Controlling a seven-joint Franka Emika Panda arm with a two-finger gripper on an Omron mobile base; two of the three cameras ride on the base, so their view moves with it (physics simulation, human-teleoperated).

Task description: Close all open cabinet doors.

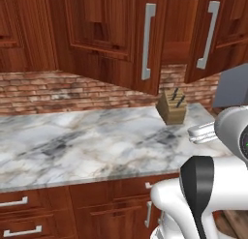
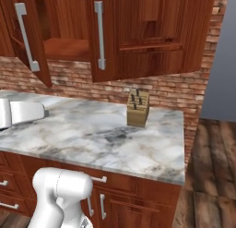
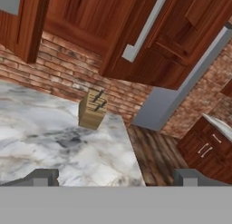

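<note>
The cabinet doors (image 1: 104, 35) hang open at my 12 o'clock above the table (image 1: 72, 141): stiff, hinged wood. I judge pushing the panel near the handle (image 1: 147, 42) best. My fingers (image 3: 43, 177) are spread, empty.

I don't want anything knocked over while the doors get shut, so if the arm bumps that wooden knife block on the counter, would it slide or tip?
The knife block looks squat and broad-based, so it would probably slide before tipping. The marble counter looks smooth, which likely favours sliding. Its dark handles stick out on top, so a high bump might rock it.
</note>
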